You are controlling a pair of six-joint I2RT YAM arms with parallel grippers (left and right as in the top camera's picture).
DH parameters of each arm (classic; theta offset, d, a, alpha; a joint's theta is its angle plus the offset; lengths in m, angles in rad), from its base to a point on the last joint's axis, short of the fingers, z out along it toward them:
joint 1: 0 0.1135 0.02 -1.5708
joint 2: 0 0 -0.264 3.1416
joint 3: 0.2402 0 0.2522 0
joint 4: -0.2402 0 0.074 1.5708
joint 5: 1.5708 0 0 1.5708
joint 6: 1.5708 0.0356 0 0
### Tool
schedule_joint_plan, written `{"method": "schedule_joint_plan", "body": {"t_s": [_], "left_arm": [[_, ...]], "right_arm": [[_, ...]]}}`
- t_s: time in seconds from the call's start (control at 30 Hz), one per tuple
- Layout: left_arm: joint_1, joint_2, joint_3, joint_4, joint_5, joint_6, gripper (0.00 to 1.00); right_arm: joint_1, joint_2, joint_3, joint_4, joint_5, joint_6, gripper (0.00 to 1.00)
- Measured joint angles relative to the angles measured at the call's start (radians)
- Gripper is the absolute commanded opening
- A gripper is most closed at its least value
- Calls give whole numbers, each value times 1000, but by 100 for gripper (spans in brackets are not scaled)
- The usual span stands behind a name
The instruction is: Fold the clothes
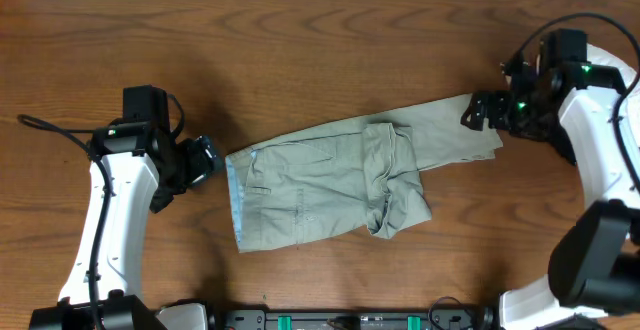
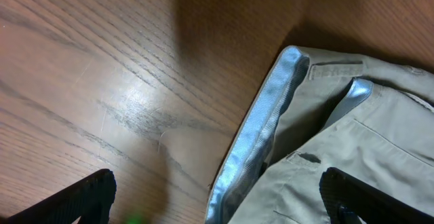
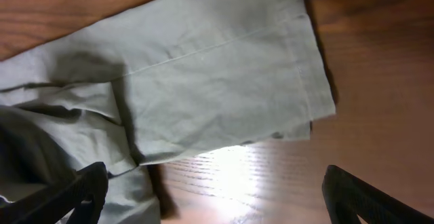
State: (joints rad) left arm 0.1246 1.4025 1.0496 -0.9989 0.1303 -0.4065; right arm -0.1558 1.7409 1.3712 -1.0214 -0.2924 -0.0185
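Note:
The clothes [image 1: 330, 185], light khaki trousers, lie flat mid-table with the waistband at the left. One leg is folded back over the middle, and the other leg [image 1: 455, 130] runs out to the right. My left gripper [image 1: 208, 160] is open just left of the waistband. In the left wrist view the waistband edge [image 2: 261, 132] lies between its fingers [image 2: 81, 200]. My right gripper [image 1: 480, 110] is open at the far leg's cuff. In the right wrist view the cuff [image 3: 224, 68] lies just beyond the open gripper [image 3: 220, 203], with bare wood between the fingers [image 3: 366, 200].
The wooden table [image 1: 320, 50] spreads around the trousers. Both white arms reach in from the front corners, and the right arm's cables [image 1: 545, 30] hang at the far right. A dark rail [image 1: 350, 320] runs along the front edge.

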Motion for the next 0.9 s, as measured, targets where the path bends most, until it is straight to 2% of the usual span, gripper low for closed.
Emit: {"method": "schedule_joint_plan", "body": {"t_s": [0.3, 0.67, 0.9], "left_arm": [[0, 0, 0, -10, 0, 0, 98], [0, 0, 0, -11, 0, 0, 98], [0, 0, 0, -11, 0, 0, 98]], "right_arm": [[-21, 175, -7, 94, -48, -59, 98], [-21, 198, -8, 143, 72, -62, 99], [-21, 286, -8, 153, 92, -64, 99]]}}
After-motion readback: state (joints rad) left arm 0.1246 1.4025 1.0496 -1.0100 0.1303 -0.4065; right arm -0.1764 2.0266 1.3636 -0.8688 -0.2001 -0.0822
